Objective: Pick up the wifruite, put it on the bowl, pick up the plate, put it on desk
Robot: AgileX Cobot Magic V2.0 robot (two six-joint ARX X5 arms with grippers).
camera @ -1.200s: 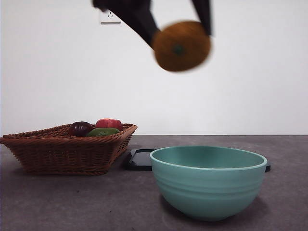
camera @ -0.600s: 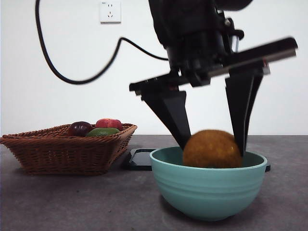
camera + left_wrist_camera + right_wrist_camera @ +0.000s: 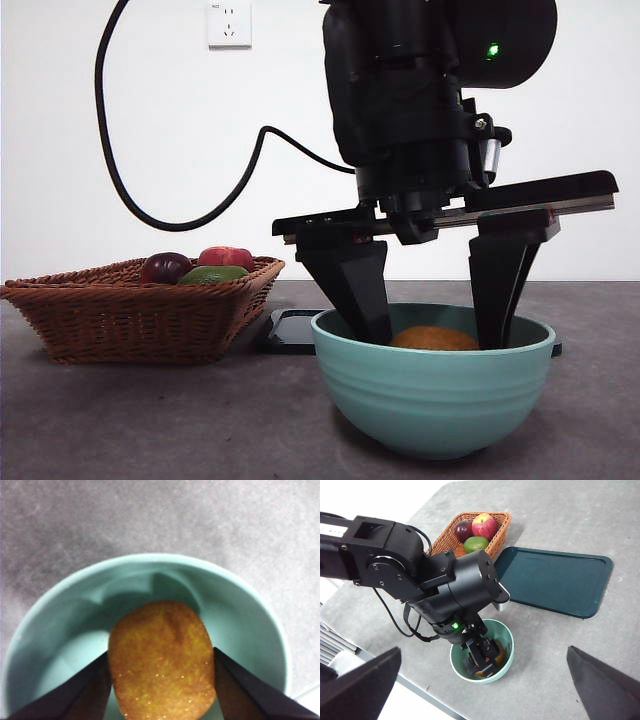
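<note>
The orange-brown wifruite [image 3: 435,340] sits low inside the teal-green bowl [image 3: 430,400] at the front of the desk [image 3: 150,420]. My left gripper [image 3: 430,335] reaches down into the bowl, its jaws pressed against both sides of the fruit. The left wrist view shows the wifruite [image 3: 162,660] between my jaws [image 3: 162,690], over the bowl [image 3: 150,560]. The dark flat plate [image 3: 290,330] lies just behind the bowl; the right wrist view shows it as a teal tray [image 3: 552,580]. My right gripper [image 3: 484,650] is open and empty, high above the table.
A wicker basket [image 3: 130,310] at the left holds a dark purple fruit [image 3: 166,266], a red apple [image 3: 226,257] and a green fruit [image 3: 213,273]. The left arm's cable [image 3: 150,215] hangs over it. The desk's front edge [image 3: 420,692] lies close to the bowl [image 3: 507,635].
My left gripper has come down with the wifruite from high above the bowl to deep inside it. The basket, bowl and plate have not moved.
</note>
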